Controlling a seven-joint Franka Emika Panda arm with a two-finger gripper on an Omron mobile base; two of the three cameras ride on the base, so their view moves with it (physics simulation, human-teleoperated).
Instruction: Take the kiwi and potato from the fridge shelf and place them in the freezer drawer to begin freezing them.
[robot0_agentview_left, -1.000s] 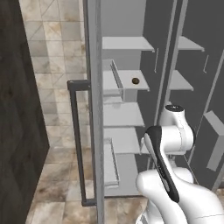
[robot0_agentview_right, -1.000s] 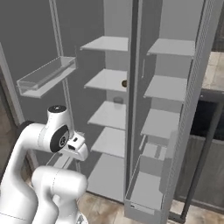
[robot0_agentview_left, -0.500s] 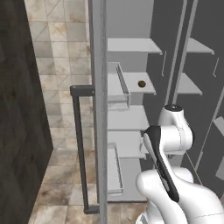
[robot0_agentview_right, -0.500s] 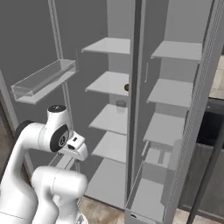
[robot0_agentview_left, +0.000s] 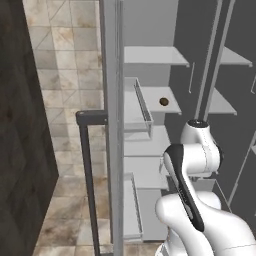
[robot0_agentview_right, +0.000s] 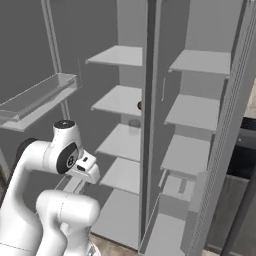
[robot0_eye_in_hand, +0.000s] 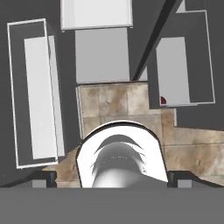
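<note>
Step in hand, as I read it: approach only. Nothing had been picked yet, and the base sat in front of the open fridge w/ the arm (robot0_agentview_left: 192, 165) folded up close to its own body, elbow high, hand pointed down toward the floor.

A small brown round thing, prob. the kiwi (robot0_agentview_left: 163, 102), lay on the fridge shelf (robot0_agentview_left: 167, 99) second from the top, towards the back; from the right side camera it peeked out as a dark spot (robot0_agentview_right: 139, 105) just beside the centre post (robot0_agentview_right: 147, 125). Couldn't pick out the potato w/ any certainty. A clear bin (robot0_agentview_right: 37, 97) hung on the left door, a dark bar handle (robot0_agentview_left: 86, 175) on the other door.

The fingers (robot0_eye_in_hand: 112, 176) stood wide apart, nothing between them, dark tips at either side low in the hand camera, tiled floor (robot0_eye_in_hand: 109, 105) below.

Freezer drawer: couldn't say for sure which low grey box it was.

Next move, I'd judge: unfold the arm, lift the hand to shelf height, reach in past the post w/o clipping it, then close on the kiwi.
</note>
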